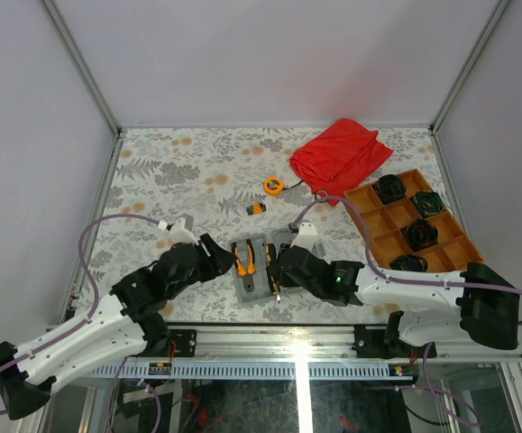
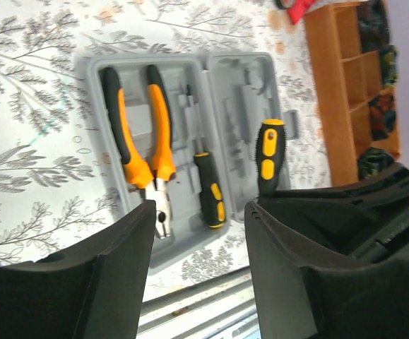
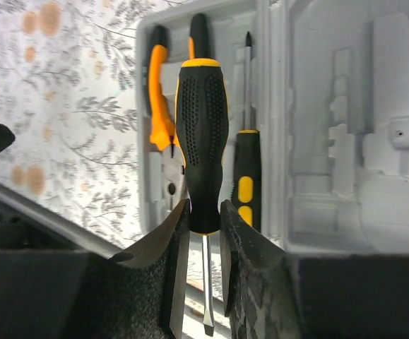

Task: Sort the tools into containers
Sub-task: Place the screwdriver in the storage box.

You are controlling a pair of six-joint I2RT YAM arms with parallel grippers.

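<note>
**Top view.** My left gripper sits at the left edge of the grey case. My right gripper is over the case's right half. The pliers lie in the left half. The tape measure and the small orange-black piece lie on the table beyond the case.

**Left wrist view.** My left gripper has its jaws apart with nothing between them. Pliers and slim screwdriver lie side by side in the case.

**Right wrist view.** My right gripper is clamped on the large screwdriver at the shaft end of its handle, above the case.
</note>
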